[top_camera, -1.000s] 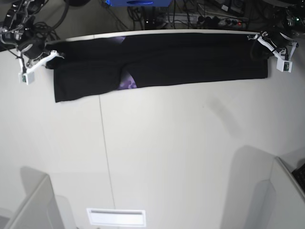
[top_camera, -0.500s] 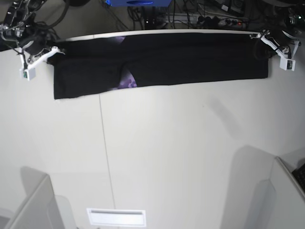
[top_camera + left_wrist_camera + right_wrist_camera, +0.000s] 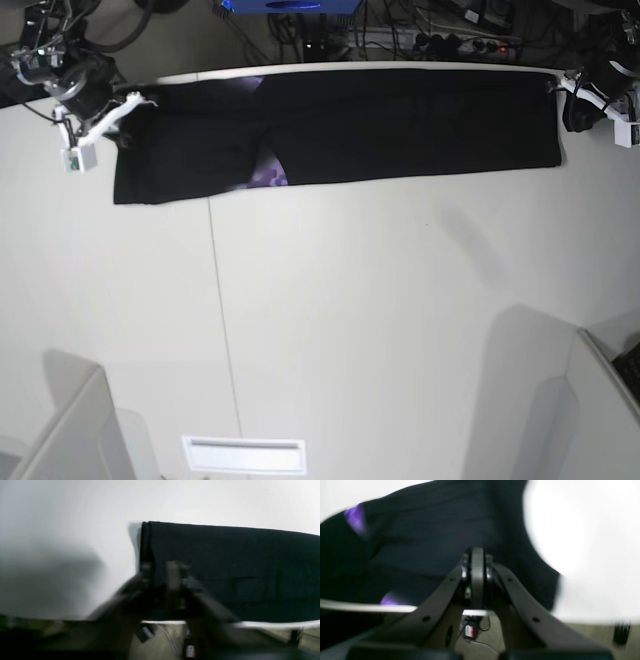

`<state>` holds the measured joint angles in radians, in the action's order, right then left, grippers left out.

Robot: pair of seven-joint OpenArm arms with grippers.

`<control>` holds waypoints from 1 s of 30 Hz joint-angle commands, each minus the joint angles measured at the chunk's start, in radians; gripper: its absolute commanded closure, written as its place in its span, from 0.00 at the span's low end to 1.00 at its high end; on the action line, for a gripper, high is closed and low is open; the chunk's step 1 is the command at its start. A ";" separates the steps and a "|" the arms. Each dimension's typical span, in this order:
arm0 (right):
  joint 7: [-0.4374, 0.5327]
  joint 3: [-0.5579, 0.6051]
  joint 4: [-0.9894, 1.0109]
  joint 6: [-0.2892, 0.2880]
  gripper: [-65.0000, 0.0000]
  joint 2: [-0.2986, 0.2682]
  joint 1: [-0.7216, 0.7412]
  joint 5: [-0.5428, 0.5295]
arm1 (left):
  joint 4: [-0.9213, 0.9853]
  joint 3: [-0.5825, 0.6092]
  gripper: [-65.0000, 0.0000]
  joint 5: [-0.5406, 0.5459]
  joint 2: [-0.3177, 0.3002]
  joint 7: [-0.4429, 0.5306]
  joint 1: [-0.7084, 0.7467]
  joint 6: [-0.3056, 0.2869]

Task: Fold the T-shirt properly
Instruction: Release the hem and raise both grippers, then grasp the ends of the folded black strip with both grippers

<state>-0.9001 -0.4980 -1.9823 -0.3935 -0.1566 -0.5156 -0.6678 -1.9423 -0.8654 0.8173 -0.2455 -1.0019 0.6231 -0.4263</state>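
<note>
The black T-shirt (image 3: 400,120) lies folded into a long strip along the far edge of the white table (image 3: 350,320). A bit of purple print (image 3: 266,175) shows at a fold left of the middle. My left gripper (image 3: 560,88) is partly open above the shirt's far right corner; in the left wrist view its blurred fingertips (image 3: 160,577) straddle the cloth edge (image 3: 225,555). My right gripper (image 3: 128,108) is shut above the shirt's far left corner; in the right wrist view (image 3: 477,562) the jaws are together over the dark cloth (image 3: 432,530).
Cables and a power strip (image 3: 460,40) lie behind the table's far edge. Grey panels stand at the near left (image 3: 70,430) and near right (image 3: 590,420). A white slot (image 3: 243,455) sits at the front edge. A seam (image 3: 220,300) runs across the table.
Both grippers moved a little to the right. The shirt lies almost as before.
</note>
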 commanded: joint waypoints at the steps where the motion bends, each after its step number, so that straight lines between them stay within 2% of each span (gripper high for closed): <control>1: 0.009 0.002 -0.004 0.008 1.00 -0.011 0.024 -0.007 | -0.007 -0.007 1.00 -0.003 0.002 0.019 -0.022 0.001; 3: -0.014 0.022 0.042 0.011 1.00 -0.011 0.054 -0.007 | -0.007 0.001 1.00 -0.075 0.036 0.019 -0.052 0.001; 6: -0.021 0.032 0.114 0.011 1.00 -0.016 0.110 -0.005 | -0.004 0.085 1.00 -0.229 0.061 0.022 -0.078 0.001; 9: -0.023 0.035 0.191 0.012 1.00 -0.036 0.151 -0.005 | 0.036 0.153 1.00 -0.316 0.087 0.024 -0.115 0.001; 13: -0.018 0.037 0.314 0.012 1.00 -0.057 0.205 -0.004 | 0.133 0.171 1.00 -0.393 0.104 0.024 -0.179 0.001; 20: -0.017 0.037 0.493 0.012 1.00 -0.096 0.358 0.013 | 0.261 0.171 1.00 -0.482 0.096 0.024 -0.309 0.001; 23: -0.020 0.037 0.527 0.014 1.00 -0.088 0.430 0.099 | 0.284 0.171 1.00 -0.527 0.096 0.024 -0.368 0.001; 27: -0.023 0.037 0.571 0.014 1.00 -0.027 0.532 0.273 | 0.343 0.171 1.00 -0.593 0.094 0.021 -0.457 0.001; 30: -0.023 0.037 0.588 0.012 1.00 0.005 0.587 0.357 | 0.349 0.171 1.00 -0.605 0.094 0.018 -0.492 0.002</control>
<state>-0.9360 -0.4580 -1.3827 -0.3824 -0.1341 0.0555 -0.3107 -1.5810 -0.6918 0.2100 -0.1390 -0.9894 0.1333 -0.4267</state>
